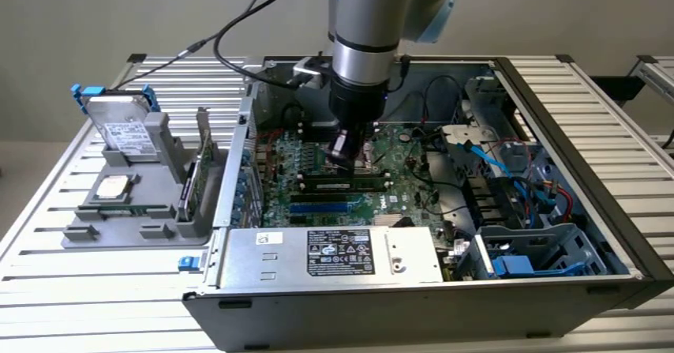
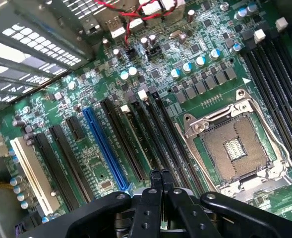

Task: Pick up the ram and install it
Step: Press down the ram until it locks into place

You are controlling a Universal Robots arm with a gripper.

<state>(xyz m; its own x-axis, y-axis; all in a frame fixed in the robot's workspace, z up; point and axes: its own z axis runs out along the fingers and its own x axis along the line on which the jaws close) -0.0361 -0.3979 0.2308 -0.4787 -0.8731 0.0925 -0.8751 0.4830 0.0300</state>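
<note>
The ram point(image 1: 337, 183), a narrow green stick with black chips, stands in a black slot on the motherboard point(image 1: 406, 175) inside the open computer case. My gripper point(image 1: 342, 163) hangs straight above it, shut, with nothing between the fingers. In the wrist view the two black fingertips point(image 2: 155, 179) are pressed together over the row of long black slots, and the ram point(image 2: 141, 144) shows edge-on as a thin strip in one of them. Whether the fingertips touch the stick I cannot tell.
A grey holder point(image 1: 126, 227) on the exterior view's left carries a silver hard drive point(image 1: 125, 128), a processor point(image 1: 114, 187) and a green expansion card point(image 1: 200, 171). The power supply point(image 1: 337, 254) lines the case front; cables point(image 1: 506, 159) crowd the right. The processor socket point(image 2: 235, 148) lies beside the slots.
</note>
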